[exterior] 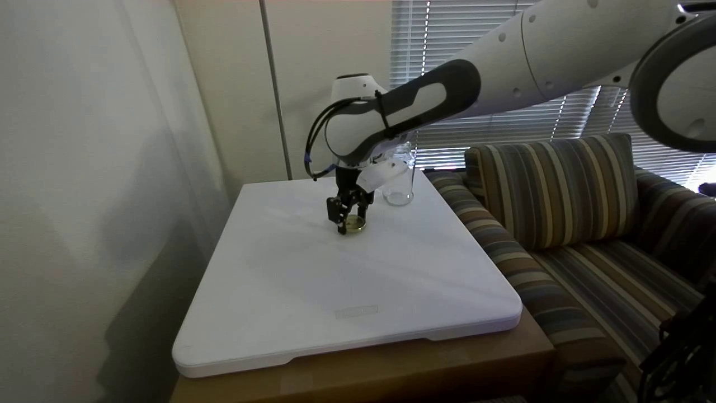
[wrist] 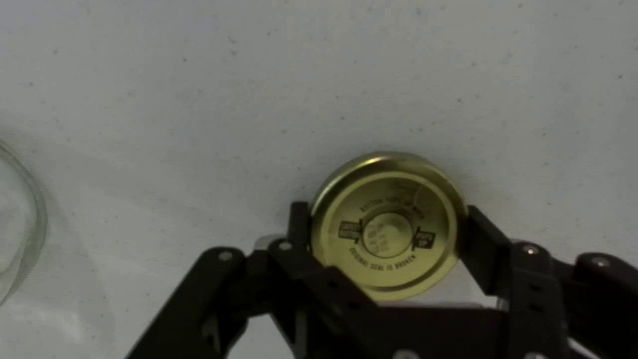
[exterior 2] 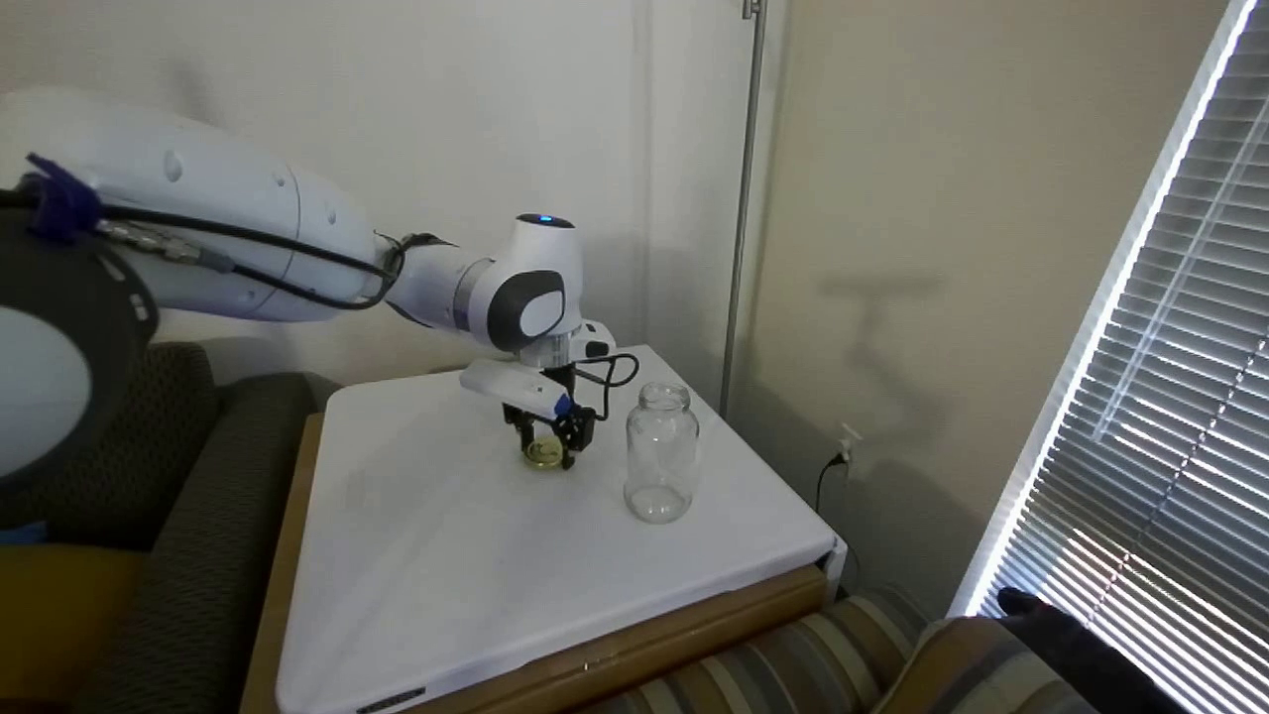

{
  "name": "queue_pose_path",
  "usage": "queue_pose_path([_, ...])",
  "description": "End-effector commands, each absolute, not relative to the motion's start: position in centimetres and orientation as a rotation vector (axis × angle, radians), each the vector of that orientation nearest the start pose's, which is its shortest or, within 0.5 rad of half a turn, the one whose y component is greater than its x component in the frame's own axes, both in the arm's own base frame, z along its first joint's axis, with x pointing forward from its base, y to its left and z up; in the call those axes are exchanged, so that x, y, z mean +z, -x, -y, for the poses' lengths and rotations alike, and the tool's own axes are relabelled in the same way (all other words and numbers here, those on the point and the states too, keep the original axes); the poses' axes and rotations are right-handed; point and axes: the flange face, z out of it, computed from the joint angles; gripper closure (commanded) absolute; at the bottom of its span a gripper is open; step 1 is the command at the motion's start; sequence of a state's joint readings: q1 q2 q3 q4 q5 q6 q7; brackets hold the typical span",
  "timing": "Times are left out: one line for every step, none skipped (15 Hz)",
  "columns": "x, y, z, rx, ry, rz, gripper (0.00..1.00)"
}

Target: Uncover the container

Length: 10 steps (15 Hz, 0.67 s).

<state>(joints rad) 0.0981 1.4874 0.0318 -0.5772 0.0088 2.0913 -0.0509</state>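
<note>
In an exterior view, we see the end effector (exterior: pixel 352 221) low over the white worktop (exterior: pixel 347 274), which spreads broadly towards its rounded near corners. In an exterior view, the clear glass jar (exterior 2: pixel 662 451) stands upright, open-mouthed, near the worktop's edge. In the wrist view, the end effector opens around the golden metal lid (wrist: pixel 389 229).

Home, by look: striped armchair (exterior: pixel 559 235), window blinds (exterior 2: pixel 1160 397), toward right of frame in both exterior views.
</note>
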Motion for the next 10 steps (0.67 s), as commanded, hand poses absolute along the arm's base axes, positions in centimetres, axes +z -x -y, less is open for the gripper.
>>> queue_pose_path([5.62,-78.2,-8.57,-0.019,3.118,0.227,0.05])
queue_pose_path([5.62,-78.19,-8.56,-0.018,3.117,0.227,0.05])
queue_pose_path([5.52,-78.14,-8.55,-0.013,3.116,0.228,0.0])
queue_pose_path([5.42,-78.09,-8.54,-0.009,3.116,0.227,0.0])
queue_pose_path([5.39,-78.06,-8.53,-0.006,3.116,0.226,0.0])
queue_pose_path([5.34,-78.04,-8.52,-0.004,3.115,0.223,0.0])
queue_pose_path([5.37,-78.06,-8.52,-0.006,3.111,0.216,0.0])
queue_pose_path([5.55,-78.13,-8.48,-0.007,3.105,0.219,0.0])
queue_pose_path([5.75,-78.16,-8.39,0.001,3.097,0.227,0.0])
queue_pose_path([6.04,-78.24,-8.22,0.006,3.088,0.223,0.0])
